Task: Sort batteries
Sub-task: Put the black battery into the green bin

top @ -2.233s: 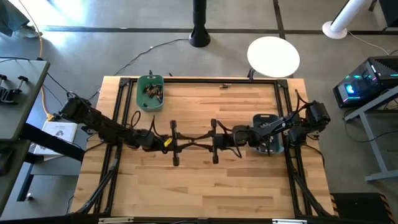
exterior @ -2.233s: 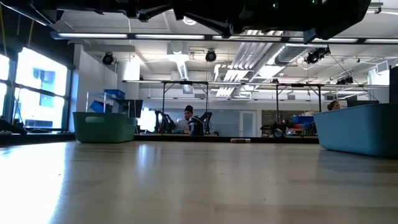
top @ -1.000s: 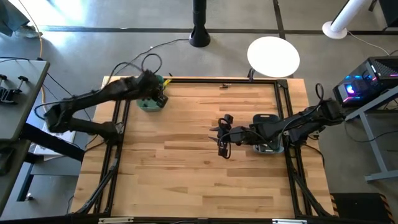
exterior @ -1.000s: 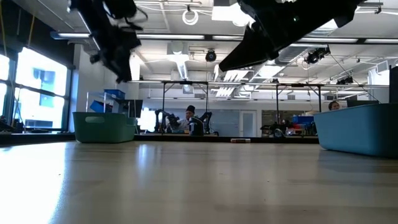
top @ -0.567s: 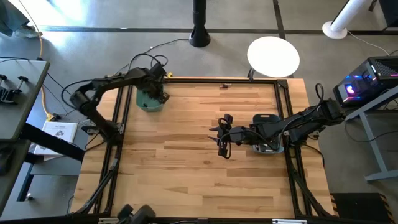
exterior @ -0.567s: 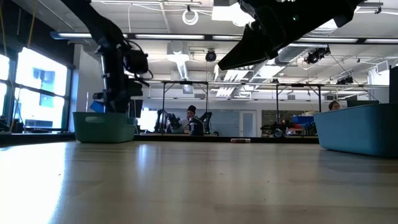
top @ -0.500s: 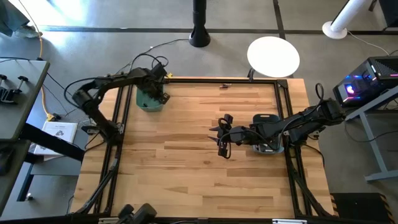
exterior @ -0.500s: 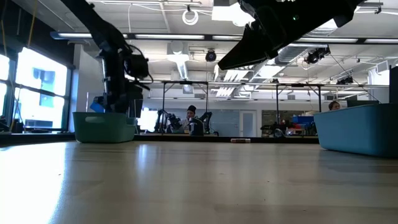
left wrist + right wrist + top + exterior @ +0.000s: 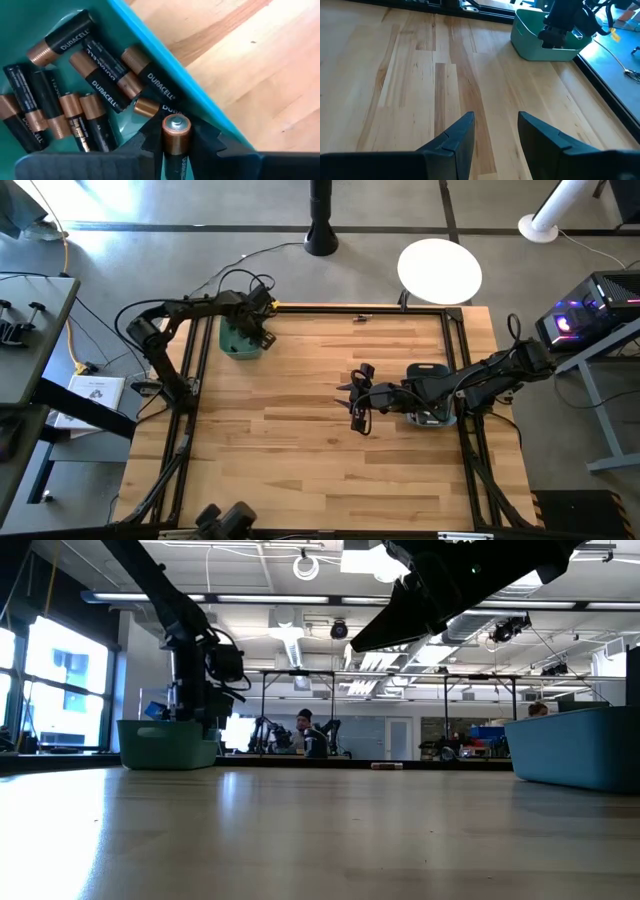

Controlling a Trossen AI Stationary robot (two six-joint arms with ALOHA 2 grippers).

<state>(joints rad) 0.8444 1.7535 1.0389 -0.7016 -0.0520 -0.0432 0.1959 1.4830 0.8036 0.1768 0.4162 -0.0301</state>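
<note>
Left wrist view looks straight down into the green bin (image 9: 150, 42), where the left tool (image 9: 176, 145) sits clamped on one copper-topped battery (image 9: 175, 131). That cell stands between the fingers (image 9: 150, 135) with its copper end facing the camera, so its long axis runs along the tool's own reach, down toward the bin floor. I judge it is held this way for a drop among its own kind: just beyond the tool's tips lies a loose heap of like batteries (image 9: 90, 75), copper and black, lying flat with their long axes fanned in several directions, some touching one another and one resting against the bin wall.

From above, the left tool (image 9: 252, 332) hangs over that bin (image 9: 238, 348) at the table's (image 9: 300, 460) far left corner.

Well apart, toward the table's middle, the right tool (image 9: 362, 402) waits with its fingers (image 9: 457, 132) spread and nothing between them, only bare wood ahead. Behind it sits the blue-grey bin (image 9: 428, 369); its contents cannot be made out.
</note>
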